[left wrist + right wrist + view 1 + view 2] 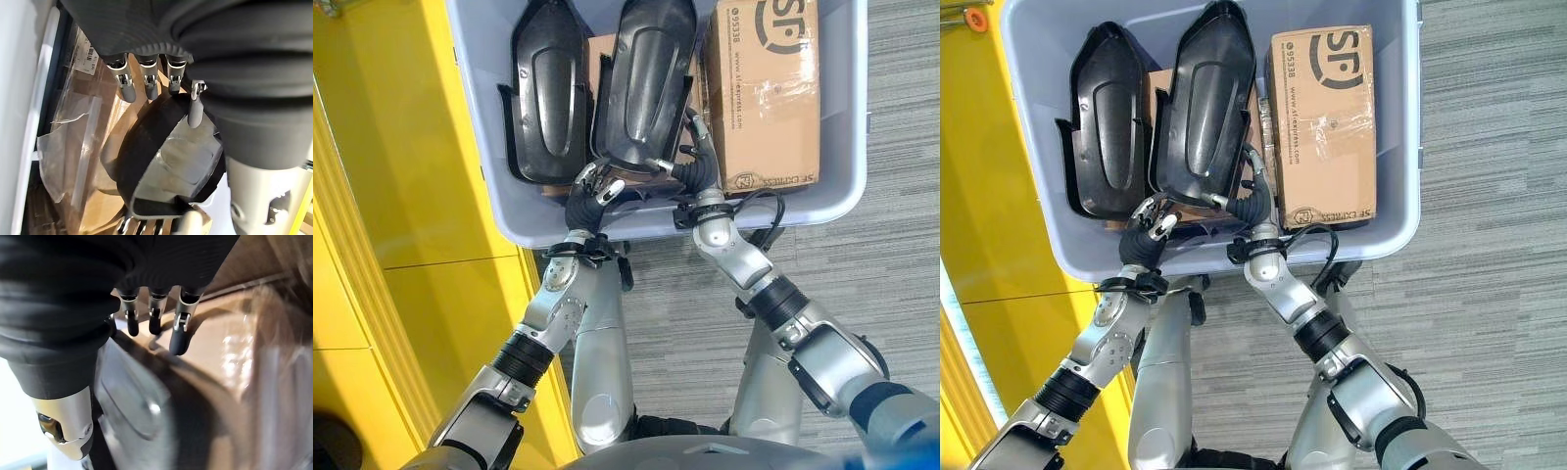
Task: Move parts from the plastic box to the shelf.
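Both hands, left hand (590,199) and right hand (697,168), are open at the near end of the right-hand black moulded part (644,83) inside the grey plastic box (822,201); slick shell, could slip on lift.

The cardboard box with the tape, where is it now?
The cardboard box lies in the right part of the grey plastic box, beside the nearer black part, just beyond the right hand.
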Robot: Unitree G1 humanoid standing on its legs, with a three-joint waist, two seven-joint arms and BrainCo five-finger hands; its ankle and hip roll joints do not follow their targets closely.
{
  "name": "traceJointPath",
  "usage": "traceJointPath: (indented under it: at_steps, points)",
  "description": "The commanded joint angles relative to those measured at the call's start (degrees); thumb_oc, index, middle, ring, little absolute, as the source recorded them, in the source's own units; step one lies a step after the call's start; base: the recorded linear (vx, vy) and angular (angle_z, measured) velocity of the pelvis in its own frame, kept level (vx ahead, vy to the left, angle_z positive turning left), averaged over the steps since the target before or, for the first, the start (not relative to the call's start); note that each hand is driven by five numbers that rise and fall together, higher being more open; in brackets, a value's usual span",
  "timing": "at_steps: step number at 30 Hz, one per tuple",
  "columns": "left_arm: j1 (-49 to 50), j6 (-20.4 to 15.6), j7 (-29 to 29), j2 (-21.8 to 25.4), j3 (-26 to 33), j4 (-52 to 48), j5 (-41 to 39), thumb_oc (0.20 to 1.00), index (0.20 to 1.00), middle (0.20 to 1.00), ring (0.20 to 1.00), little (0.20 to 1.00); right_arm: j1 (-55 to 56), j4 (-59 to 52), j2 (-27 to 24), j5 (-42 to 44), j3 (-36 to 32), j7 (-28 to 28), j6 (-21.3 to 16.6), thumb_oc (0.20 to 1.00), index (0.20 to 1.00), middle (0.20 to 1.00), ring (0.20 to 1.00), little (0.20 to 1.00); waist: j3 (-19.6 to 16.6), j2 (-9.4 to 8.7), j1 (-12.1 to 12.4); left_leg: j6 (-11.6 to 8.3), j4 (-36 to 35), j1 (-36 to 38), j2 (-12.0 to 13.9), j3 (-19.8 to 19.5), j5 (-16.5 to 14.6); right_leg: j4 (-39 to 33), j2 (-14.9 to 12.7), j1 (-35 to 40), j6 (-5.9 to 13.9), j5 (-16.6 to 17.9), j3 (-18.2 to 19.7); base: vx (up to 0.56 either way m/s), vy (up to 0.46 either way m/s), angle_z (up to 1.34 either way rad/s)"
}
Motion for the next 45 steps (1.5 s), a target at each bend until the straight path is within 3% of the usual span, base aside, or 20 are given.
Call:
traceJointPath:
  at_steps: [1,4,5,6,15,22,27,37,45]
  points:
    - [3.19,-1.43,-1.01,-0.43,-5.46,-3.14,0.68,1.000,1.000,1.000,1.000,1.000,1.82,13.35,6.80,20.36,2.67,3.15,1.88,1.000,1.000,1.000,1.000,1.000,0.99,2.94,4.84,1.88,-7.05,-0.89,-3.50,4.97,3.38,10.41,-4.20,-2.02,6.29,-7.40,-2.85,-0.01,0.051,0.01]
    - [2.82,-2.20,-0.63,-1.48,-5.68,-2.18,1.29,1.000,1.000,1.000,1.000,1.000,2.47,15.06,7.42,18.87,1.84,3.05,0.00,1.000,1.000,1.000,1.000,1.000,0.99,3.05,4.69,1.90,-7.35,-1.23,-3.56,5.12,3.54,10.26,-4.16,-2.33,6.19,-7.31,-2.67,-0.02,0.041,-0.01]
    - [2.83,-2.64,-0.61,-1.81,-5.63,-1.98,1.45,1.000,1.000,1.000,1.000,1.000,2.70,15.31,7.24,18.98,1.25,5.79,0.63,0.297,0.297,0.297,0.297,0.297,0.99,3.08,4.63,1.92,-7.36,-1.42,-3.61,5.08,3.56,10.32,-4.16,-2.50,6.11,-7.31,-2.56,0.00,0.000,0.00]
    - [3.00,-2.76,-0.69,-1.79,-5.69,-1.89,1.38,1.000,1.000,1.000,1.000,1.000,2.97,15.14,7.30,18.80,1.41,5.97,0.97,0.200,0.200,0.200,0.200,0.200,0.99,3.10,4.67,1.87,-7.33,-1.18,-3.56,5.12,3.43,10.44,-4.18,-2.32,6.21,-7.44,-2.49,-0.02,0.030,0.04]
    - [2.57,-2.58,0.04,-1.78,-5.56,-2.36,1.61,1.000,1.000,1.000,1.000,1.000,3.66,13.63,7.01,19.57,2.77,5.30,2.74,0.200,0.200,0.200,0.200,0.200,0.99,2.55,4.36,2.00,-7.50,-1.29,-3.52,5.18,3.71,10.27,-3.98,-2.35,6.06,-7.25,-2.53,0.00,0.003,0.01]
    - [2.92,-2.23,0.42,-1.13,-5.34,-3.19,1.50,1.000,1.000,1.000,1.000,1.000,2.66,12.54,5.35,8.41,3.72,5.88,5.46,0.200,0.200,0.200,0.200,0.200,0.99,2.19,4.28,1.86,-7.55,-1.05,-3.31,5.03,3.83,10.16,-3.72,-2.21,6.07,-7.23,-2.41,0.00,0.000,0.00]
    - [3.20,-2.54,-0.17,-0.85,-5.14,-2.96,1.40,1.000,1.000,1.000,1.000,1.000,2.36,12.59,5.00,6.77,4.77,6.43,8.01,0.200,0.200,0.200,0.200,0.200,0.99,2.03,4.33,1.72,-7.67,-0.44,-3.31,5.01,3.71,10.09,-3.57,-1.69,6.24,-7.38,-2.30,0.00,0.000,0.00]
    - [3.44,-1.91,-0.44,0.27,-4.51,-3.25,1.40,1.000,1.000,1.000,1.000,1.000,1.01,13.89,5.67,7.39,5.20,7.79,4.33,0.200,0.200,0.200,0.200,0.200,0.99,1.76,4.92,1.85,-8.63,2.71,-3.59,5.13,3.86,9.26,-3.06,1.44,6.22,-7.11,-2.91,-0.01,-0.043,-0.01]
    - [3.89,-1.23,-0.28,0.85,-4.15,-3.49,2.02,1.000,1.000,1.000,1.000,1.000,-0.13,14.65,5.58,6.28,4.78,8.17,6.29,0.200,0.200,0.200,0.200,0.200,0.99,1.14,4.87,1.76,-9.32,7.39,-3.38,5.64,3.38,8.03,-2.29,5.52,6.20,-7.31,-3.16,0.01,-0.070,-0.02]
